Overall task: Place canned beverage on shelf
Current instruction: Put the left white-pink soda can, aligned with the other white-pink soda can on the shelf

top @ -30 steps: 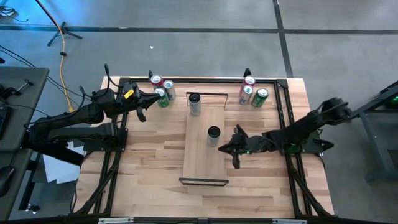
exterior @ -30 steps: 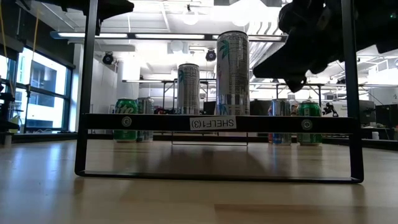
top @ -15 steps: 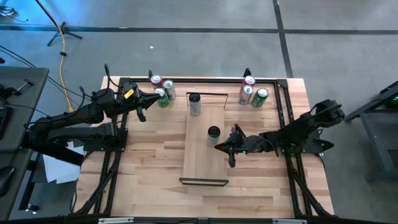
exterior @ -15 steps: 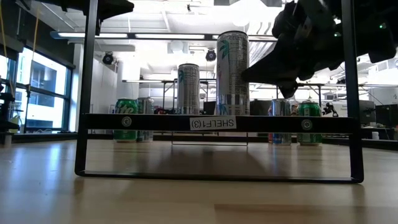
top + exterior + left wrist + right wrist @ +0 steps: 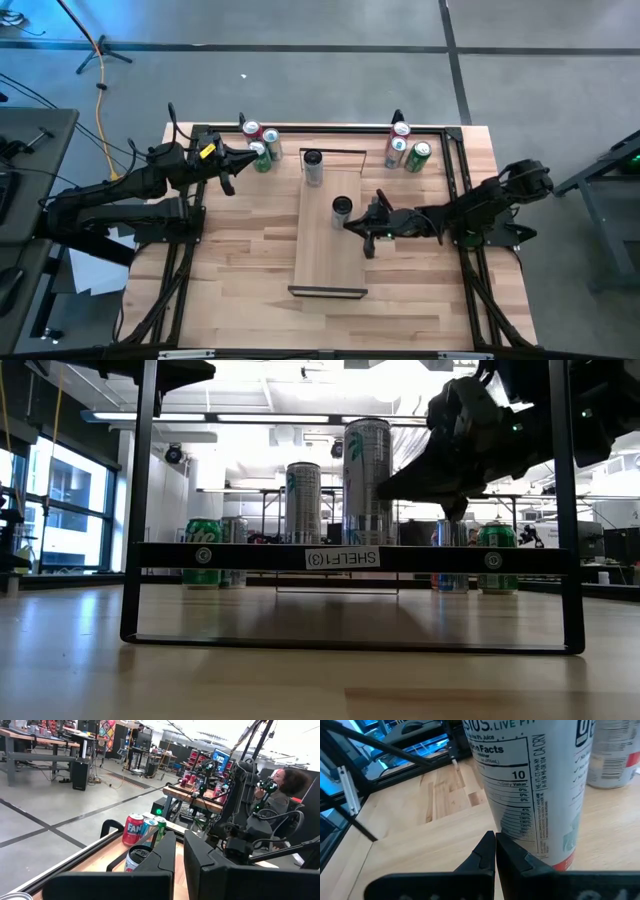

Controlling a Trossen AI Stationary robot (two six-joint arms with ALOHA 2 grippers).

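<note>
Right gripper (image 5: 357, 228) pinched together, touching tall silver can (image 5: 342, 210) on long pale wood shelf (image 5: 330, 262). Best nudging gently, low down, avoiding tipping.

Butcher-block surface (image 5: 240, 260) with dark perimeter frame. Grey concrete floor (image 5: 300, 80) beyond; yellow cable (image 5: 100, 110) at left. Seated person (image 5: 282, 795) among workbenches in the room behind.

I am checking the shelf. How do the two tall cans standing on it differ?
The nearer can stands about mid-shelf, right beside the shut right gripper; the farther can stands near the shelf's back end, with no gripper by it. In the low view the nearer can looks taller than the farther one. Both are upright, slim and silver.
</note>
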